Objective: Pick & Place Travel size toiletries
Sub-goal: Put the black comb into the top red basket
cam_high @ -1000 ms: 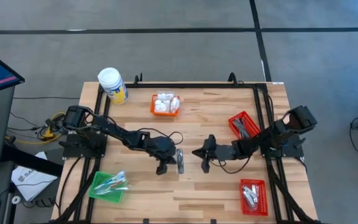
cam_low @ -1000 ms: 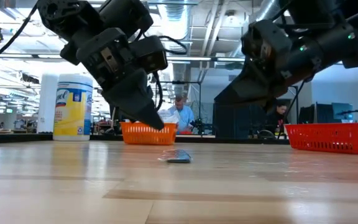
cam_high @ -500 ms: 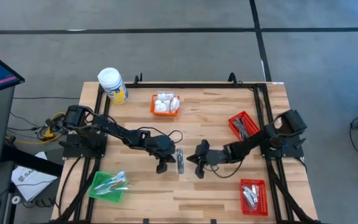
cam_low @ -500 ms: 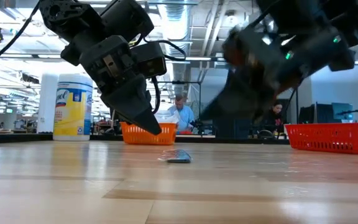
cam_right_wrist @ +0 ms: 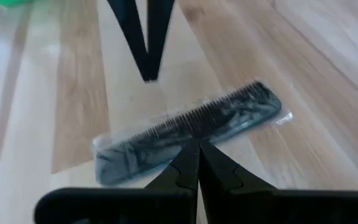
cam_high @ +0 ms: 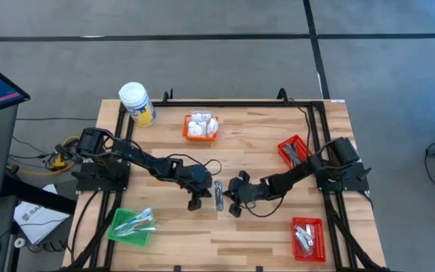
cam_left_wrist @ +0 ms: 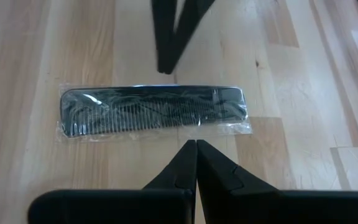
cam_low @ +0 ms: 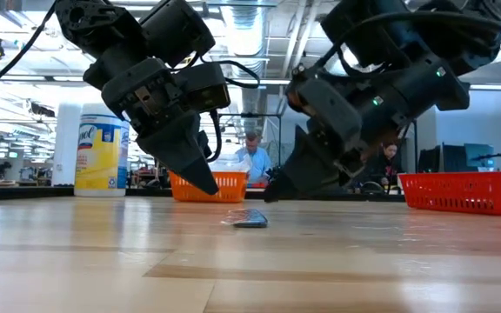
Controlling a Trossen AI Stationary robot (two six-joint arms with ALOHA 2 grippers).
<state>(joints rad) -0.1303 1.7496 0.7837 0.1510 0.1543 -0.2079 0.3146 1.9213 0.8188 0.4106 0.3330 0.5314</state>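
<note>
Both arms met at the middle of the worktop (cam_high: 263, 143), one on each side of a black comb sealed in a clear wrapper (cam_high: 218, 194), which lay flat on the bare wood. The left hand (cam_high: 195, 202) stood just to the left of the comb and the right hand (cam_high: 235, 208) just to its right; each was clenched, fingers pressed together, grasping nothing. In the low view both tips hung just above the wood, apart from the comb.

The step in hand appeared to be the pickup of this comb. To do it well, one hand would likely need to spread its fingers first, then straddle the comb across its narrow width near the middle, since the thin flat packet offers little height to pinch and the slick wrapper may slide. Only one arm should close in, because the two tips faced each other closely across the comb and could collide.

Open wood surrounded the comb on all sides. The orange basket (cam_high: 201, 127) of white packets sat far, the two red baskets (cam_high: 296, 151) (cam_high: 306, 238) stood right, and the green basket (cam_high: 133, 225) lay near left, all well apart. The white-lidded jar (cam_high: 137, 103) stood at the far left corner.
</note>
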